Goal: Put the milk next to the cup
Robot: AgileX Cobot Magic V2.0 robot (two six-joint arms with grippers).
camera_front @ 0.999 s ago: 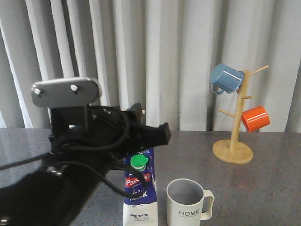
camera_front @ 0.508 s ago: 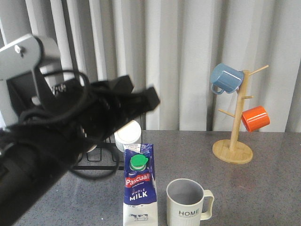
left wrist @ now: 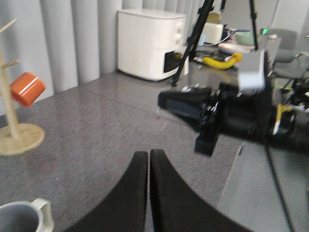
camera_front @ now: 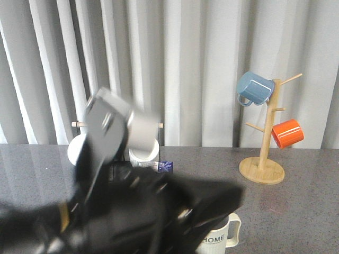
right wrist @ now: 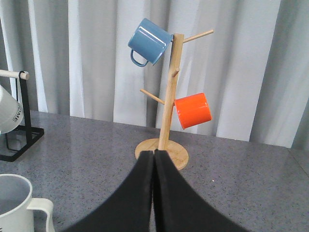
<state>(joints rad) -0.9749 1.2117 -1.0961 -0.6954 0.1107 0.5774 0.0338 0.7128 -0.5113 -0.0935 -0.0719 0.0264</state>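
Blocking most of the front view, the blurred left arm (camera_front: 132,211) is seen low and close to the camera. Its gripper (left wrist: 148,166) is clenched with nothing between the fingers; the right gripper (right wrist: 154,166) likewise. Only a blue corner of the milk (camera_front: 166,166) shows above the arm, just beside the cup (camera_front: 220,238). Its axis is judged upright, gable uppermost; facing cannot be told.

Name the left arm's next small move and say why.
Probably draw the left hand back, clear of the table. It is shut and empty, its arm blocks most of the front view, and the milk shows its top close by the cup.
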